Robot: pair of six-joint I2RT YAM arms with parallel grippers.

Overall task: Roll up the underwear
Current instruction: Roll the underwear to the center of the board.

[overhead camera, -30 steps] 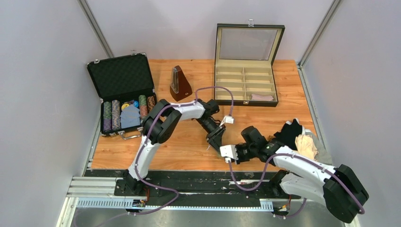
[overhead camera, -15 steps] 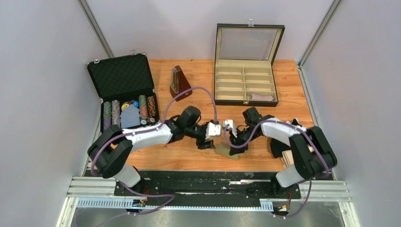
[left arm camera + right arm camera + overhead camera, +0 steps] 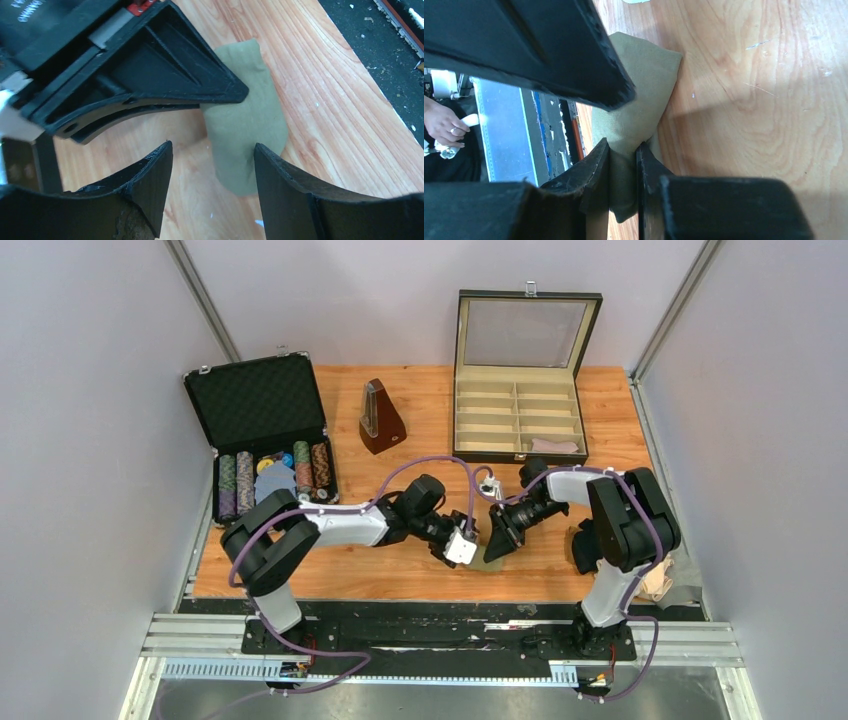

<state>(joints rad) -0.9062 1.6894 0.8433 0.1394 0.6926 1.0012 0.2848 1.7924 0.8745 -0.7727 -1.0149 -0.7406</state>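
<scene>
Olive underwear point(image 3: 243, 125) lies on the worktop point(image 3: 325, 90) close to its near edge, between the two tools. It is folded into a narrow strip. In the left wrist view the long axis runs from the far end, up beside the right tool, down to a rounded near end between the left fingers. It crosses the wood grain at a slant. The far end is squared off and the near end is thicker and blunt.

Left tool point(image 3: 212, 148): jaws wide, straddling the near end of the strip. The strip sits closer to one finger point(image 3: 285, 195), and I cannot tell if it touches.

Right tool point(image 3: 624, 152): jaws narrow, pinching a fold of the olive cloth between both tips. The cloth bulges out above the pinch and a tail hangs below it.

Top view: both arms reach inward and the tools almost meet at front centre. More underwear sits at the right edge of the worktop, black point(image 3: 583, 543) and cream point(image 3: 656, 581), partly hidden by the right arm.

Also on the worktop: chip case point(image 3: 262, 430), metronome point(image 3: 381, 418), open divided box point(image 3: 520, 390)
</scene>
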